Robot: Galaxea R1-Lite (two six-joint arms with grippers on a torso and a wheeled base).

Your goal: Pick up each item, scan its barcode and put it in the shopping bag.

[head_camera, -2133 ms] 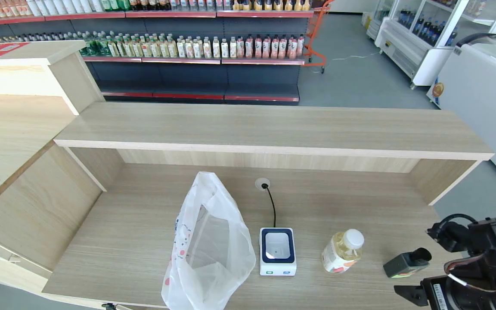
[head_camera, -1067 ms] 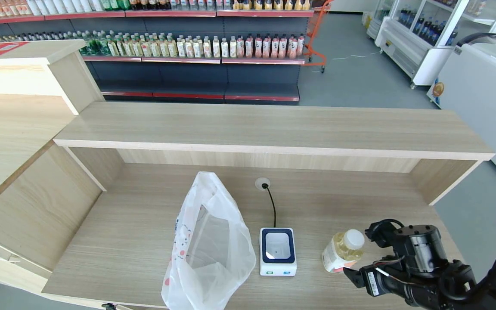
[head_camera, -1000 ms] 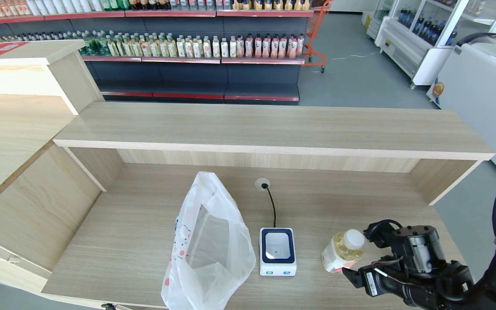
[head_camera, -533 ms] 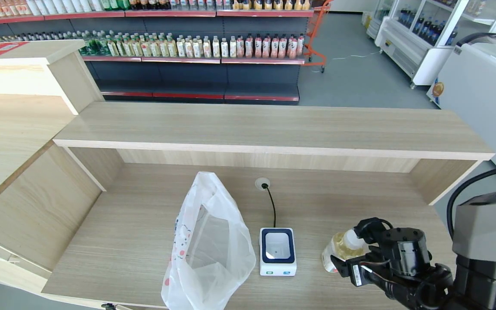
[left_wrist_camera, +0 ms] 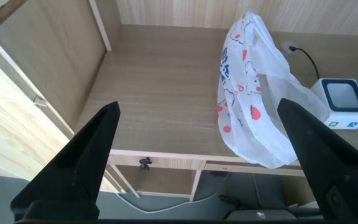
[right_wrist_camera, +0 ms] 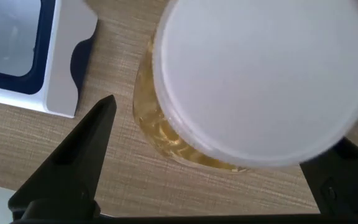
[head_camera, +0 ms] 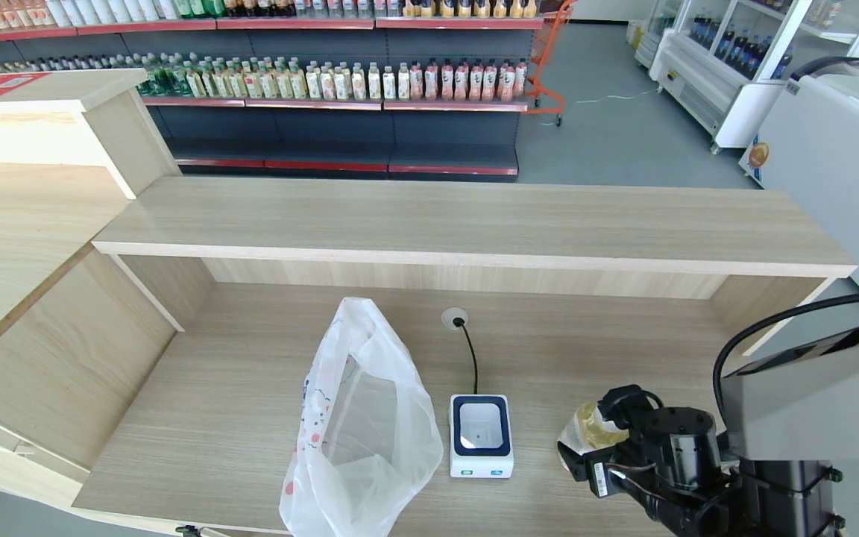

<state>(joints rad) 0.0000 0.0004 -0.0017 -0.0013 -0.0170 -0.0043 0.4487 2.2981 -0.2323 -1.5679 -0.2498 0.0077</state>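
Observation:
A bottle (head_camera: 584, 428) of yellow liquid with a white cap (right_wrist_camera: 260, 81) stands upright on the wooden counter, right of the scanner (head_camera: 481, 435). My right gripper (head_camera: 599, 447) is directly above it and hides the cap in the head view. In the right wrist view the right gripper (right_wrist_camera: 229, 124) is open, one finger on each side of the bottle (right_wrist_camera: 166, 134), with a gap showing at one finger. The white shopping bag (head_camera: 362, 425) stands open, left of the scanner. My left gripper (left_wrist_camera: 197, 106) hangs open off the counter's front left, with the bag (left_wrist_camera: 253, 106) beyond it.
A black cable (head_camera: 469, 358) runs from the scanner back to a grommet (head_camera: 454, 318). A raised counter ledge (head_camera: 474, 224) and side panels enclose the work surface (head_camera: 213, 418). The scanner's corner (right_wrist_camera: 17, 56) lies close beside the bottle. Shelves of drinks stand behind.
My right arm has swung in from the counter's right edge to the left and now sits over the bottle, covering its cap. Bag, scanner and bottle have stayed put.

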